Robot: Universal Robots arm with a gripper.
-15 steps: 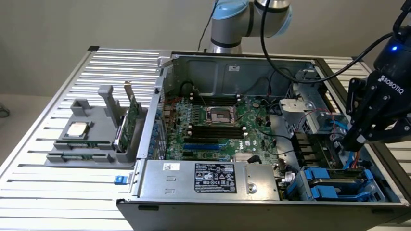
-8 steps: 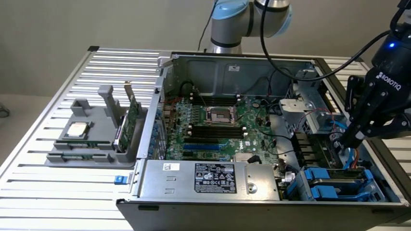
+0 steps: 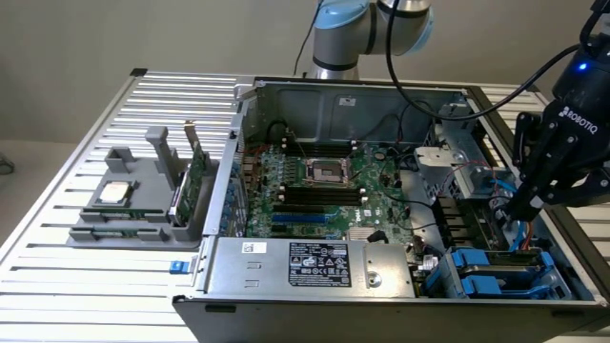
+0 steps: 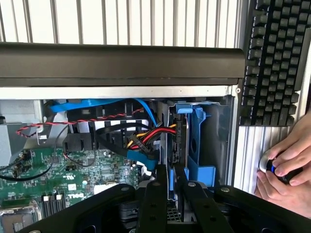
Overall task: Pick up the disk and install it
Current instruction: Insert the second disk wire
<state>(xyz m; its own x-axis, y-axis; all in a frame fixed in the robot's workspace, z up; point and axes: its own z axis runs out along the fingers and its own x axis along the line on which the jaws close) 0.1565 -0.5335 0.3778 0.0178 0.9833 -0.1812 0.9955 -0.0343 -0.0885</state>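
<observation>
The disk (image 4: 177,141) stands on edge in its blue carrier (image 4: 198,145) inside the drive bay at the corner of the open computer case (image 3: 333,304). In the exterior view the carrier (image 3: 501,266) sits low in the bay at the right front. My gripper (image 4: 171,170) hangs just over it, its two black fingers (image 4: 155,194) nearly together, with the tips at the disk's near edge. Whether they pinch anything I cannot tell. From the exterior view, the gripper (image 3: 522,214) reaches down into the case's right side.
Red, yellow and black cables (image 4: 146,136) and a blue ribbon (image 4: 97,104) crowd beside the bay. A keyboard (image 4: 277,58) and a person's hand on a mouse (image 4: 286,167) lie outside the case. A grey tray (image 3: 133,214) with a chip and a green card (image 3: 196,182) sits at the exterior view's left.
</observation>
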